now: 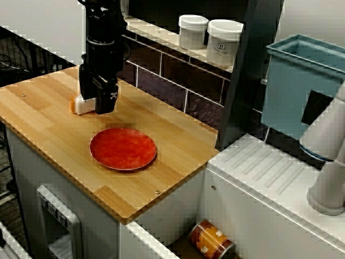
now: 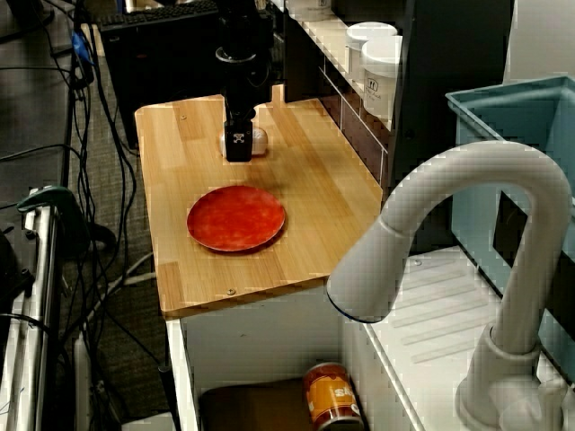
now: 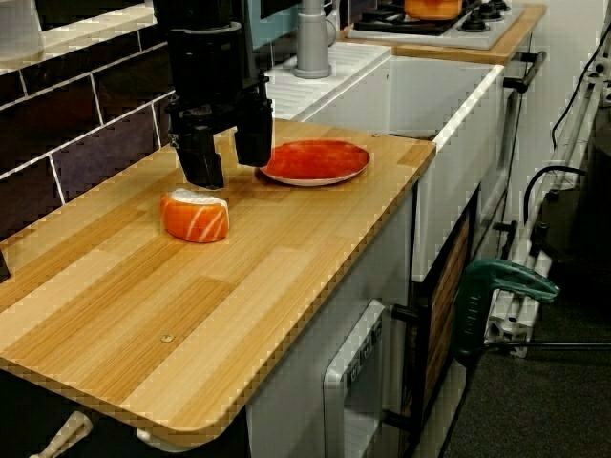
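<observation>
At the back half of the wooden desk point(image 3: 239, 315), the tool point(image 3: 229, 174) hangs low over a piece of salmon nigiri point(image 3: 196, 218). Its two black fingers point(image 3: 203, 157) are spread wide with nothing between them. The nigiri lies tipped over on the bare wood, white rice up and orange topping showing at the side, well away from the desk's edges. In the low view from the desk's end, the nearer fingertip comes down just behind the nigiri's top; whether it touches cannot be told. In the view from above, the tool covers most of the piece, and only its two ends show beside the fingers. A red plate point(image 3: 315, 160) lies flat near the nigiri on the sink side, apart from both the nigiri and the tool.

The likely trouble is alignment. The fingers do not clearly straddle the piece, so a descent from this spot could set one fingertip on the rice and squash it. It could also nudge the nigiri across the smooth wood. The piece looks soft and layered. A hard squeeze could dent the rice, and a grip taken too high could slide the salmon off it. A low sideways sweep could also clip the plate's raised rim and shove it.
</observation>
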`<state>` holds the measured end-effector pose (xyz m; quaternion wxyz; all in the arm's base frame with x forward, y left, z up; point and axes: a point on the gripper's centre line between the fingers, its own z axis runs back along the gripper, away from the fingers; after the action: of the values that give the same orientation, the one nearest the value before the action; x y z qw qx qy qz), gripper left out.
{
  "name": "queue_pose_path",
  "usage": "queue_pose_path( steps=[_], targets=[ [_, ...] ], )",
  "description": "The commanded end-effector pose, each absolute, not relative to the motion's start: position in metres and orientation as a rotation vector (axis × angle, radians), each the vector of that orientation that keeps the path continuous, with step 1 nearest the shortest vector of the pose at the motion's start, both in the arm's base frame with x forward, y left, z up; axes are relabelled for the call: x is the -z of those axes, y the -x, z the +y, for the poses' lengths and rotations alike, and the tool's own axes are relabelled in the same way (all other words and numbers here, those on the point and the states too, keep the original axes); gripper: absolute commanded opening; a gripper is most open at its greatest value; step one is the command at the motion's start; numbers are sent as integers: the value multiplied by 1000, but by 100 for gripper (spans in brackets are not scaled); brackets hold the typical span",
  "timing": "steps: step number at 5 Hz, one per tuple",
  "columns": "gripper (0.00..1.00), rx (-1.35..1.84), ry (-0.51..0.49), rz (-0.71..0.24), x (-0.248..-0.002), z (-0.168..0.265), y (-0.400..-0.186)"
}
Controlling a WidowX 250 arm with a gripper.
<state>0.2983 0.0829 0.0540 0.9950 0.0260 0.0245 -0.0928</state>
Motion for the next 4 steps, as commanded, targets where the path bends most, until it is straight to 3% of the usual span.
queue_pose_path(
  steps=[1, 4],
  targets=[
    [100, 188, -96, -20, -75, 90, -307],
    [100, 197, -103, -5, -66, 89, -309]
  ],
)
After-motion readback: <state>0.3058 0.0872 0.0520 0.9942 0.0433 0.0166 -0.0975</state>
